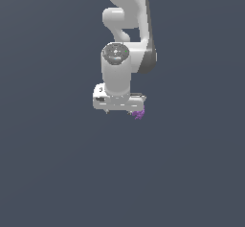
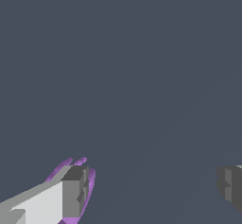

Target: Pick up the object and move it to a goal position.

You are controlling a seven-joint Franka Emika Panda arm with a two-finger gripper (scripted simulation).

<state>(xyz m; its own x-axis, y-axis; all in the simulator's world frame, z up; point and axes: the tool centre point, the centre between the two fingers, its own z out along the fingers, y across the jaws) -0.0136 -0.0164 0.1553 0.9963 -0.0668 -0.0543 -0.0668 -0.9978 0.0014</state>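
The object is a tiny bright purple lump with small prongs. In the wrist view it lies right at one grey fingertip, which covers most of it; purple shows around that fingertip's edges. The other fingertip stands far off, so the gripper is open with nothing in the gap between its fingers. In the exterior view the object peeks out under the end of the white gripper on the exterior view's right. Whether the finger touches the object I cannot tell.
The white arm rises above the gripper, whose body mostly hides the fingers in the exterior view. A plain dark grey floor spreads on all sides. No goal marker shows.
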